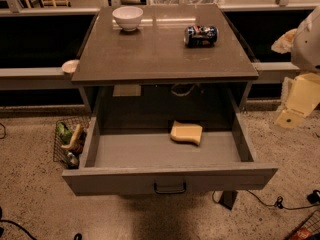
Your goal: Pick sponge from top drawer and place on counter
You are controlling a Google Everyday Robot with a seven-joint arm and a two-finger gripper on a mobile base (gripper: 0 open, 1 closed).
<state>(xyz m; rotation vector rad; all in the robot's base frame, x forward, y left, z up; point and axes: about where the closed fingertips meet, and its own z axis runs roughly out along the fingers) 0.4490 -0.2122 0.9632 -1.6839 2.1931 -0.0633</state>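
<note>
The pale yellow sponge (186, 132) lies flat on the floor of the top drawer (120, 180), towards the back and a little right of centre. The drawer is pulled fully open, with its dark handle at the front. The grey-brown counter (160, 54) is directly above it. My cream-coloured gripper (295, 106) hangs at the right edge of the view, outside the drawer's right wall. It is above drawer level and well apart from the sponge, with nothing visible in it.
A white bowl (127, 17) stands at the counter's back left and a blue soda can (200, 35) lies on its side at the back right. A wire basket (70, 141) with items sits on the floor left of the drawer. Cables (280, 203) lie on the floor at the right.
</note>
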